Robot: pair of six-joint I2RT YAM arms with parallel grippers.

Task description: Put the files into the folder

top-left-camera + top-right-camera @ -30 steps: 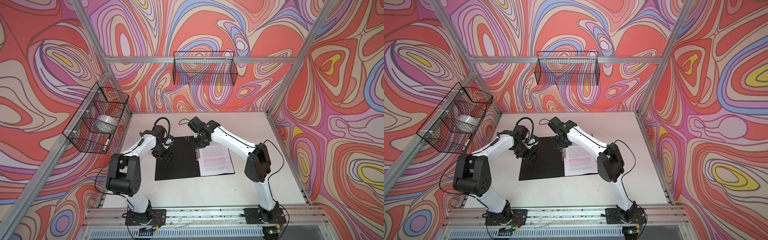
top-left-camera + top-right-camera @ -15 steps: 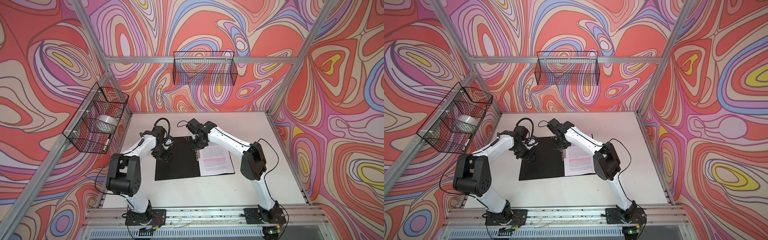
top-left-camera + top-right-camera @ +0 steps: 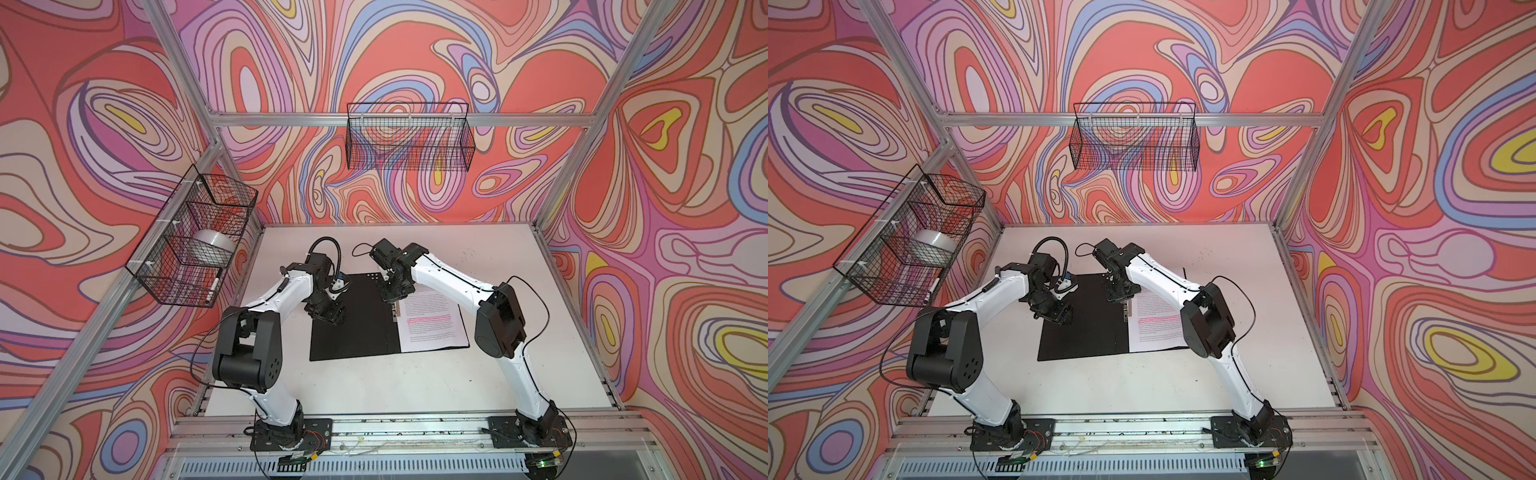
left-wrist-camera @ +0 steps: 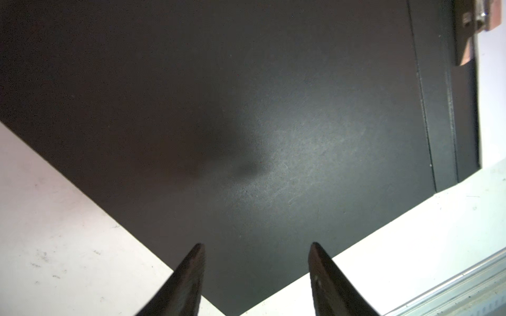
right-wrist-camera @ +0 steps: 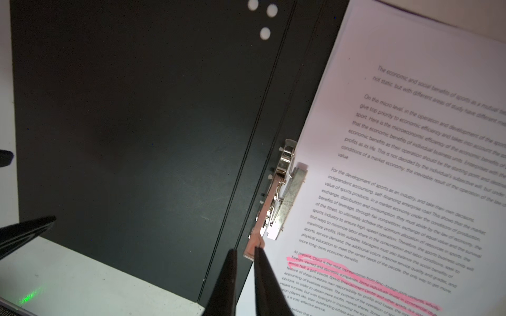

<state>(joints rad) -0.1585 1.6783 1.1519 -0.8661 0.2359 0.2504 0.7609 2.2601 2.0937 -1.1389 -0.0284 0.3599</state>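
The folder (image 3: 357, 328) (image 3: 1084, 336) lies open on the table, black inside up. The files (image 3: 432, 328) (image 3: 1158, 328), white sheets with black text and pink highlighting, rest on its right half under the metal clip (image 5: 284, 202). My right gripper (image 3: 392, 297) (image 5: 245, 249) is shut to a narrow slit, its tips at the end of the clip's copper lever (image 5: 253, 246). My left gripper (image 3: 330, 313) (image 4: 257, 245) hangs open over a corner of the left cover (image 4: 246, 109), with nothing between its fingers.
The white table (image 3: 415, 386) has an aluminium rail (image 3: 395, 428) along its front edge. One wire basket (image 3: 195, 237) on the left wall holds a tape roll; another wire basket (image 3: 409, 137) hangs on the back wall. Both arms arch over the folder.
The right arm's elbow has drifted slightly left while its gripper stays at the clip. The left arm has hardly moved.
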